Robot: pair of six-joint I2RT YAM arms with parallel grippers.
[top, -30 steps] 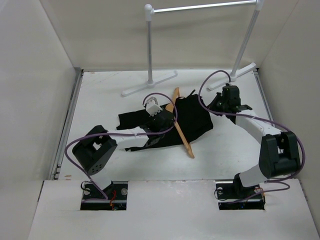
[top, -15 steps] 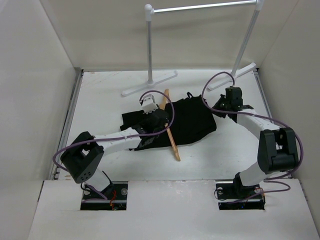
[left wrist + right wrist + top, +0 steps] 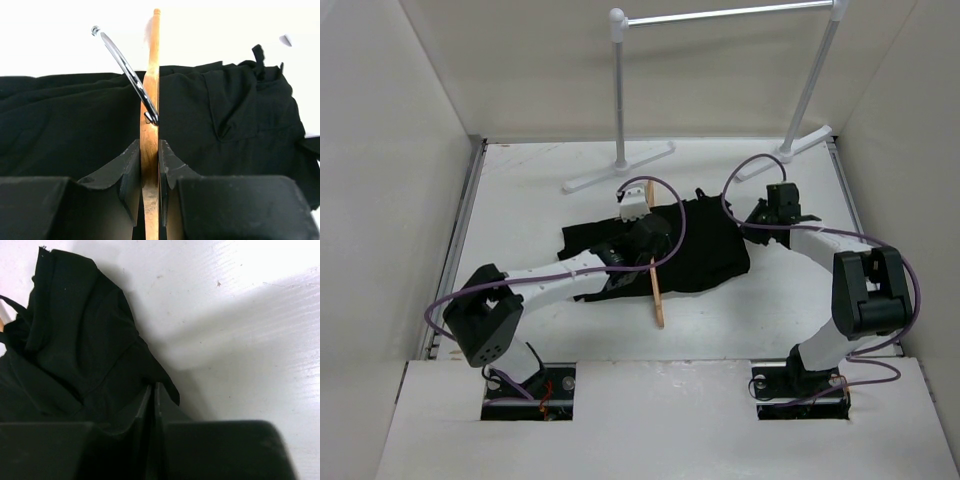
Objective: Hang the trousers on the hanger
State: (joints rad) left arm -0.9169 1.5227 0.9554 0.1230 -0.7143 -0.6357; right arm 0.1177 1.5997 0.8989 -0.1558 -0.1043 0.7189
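The black trousers (image 3: 705,245) lie crumpled on the white table, mid-field. The light-brown wooden hanger (image 3: 656,290) lies across their left part, its lower end sticking out toward me. My left gripper (image 3: 645,240) is shut on the hanger; in the left wrist view its jaws clamp the wooden bar (image 3: 150,150) and the metal hook (image 3: 125,70) curves up-left over the trousers (image 3: 240,115). My right gripper (image 3: 760,218) is at the trousers' right edge, shut on a fold of the black fabric (image 3: 90,370).
A grey metal clothes rail (image 3: 720,15) stands at the back, its feet (image 3: 617,165) on the table behind the trousers. White walls enclose the table on left, right and back.
My left gripper has swung the hanger clockwise, from slanted to nearly straight toward me, and risen a little over the trousers. My right gripper moved down and a little toward me with the fabric edge.
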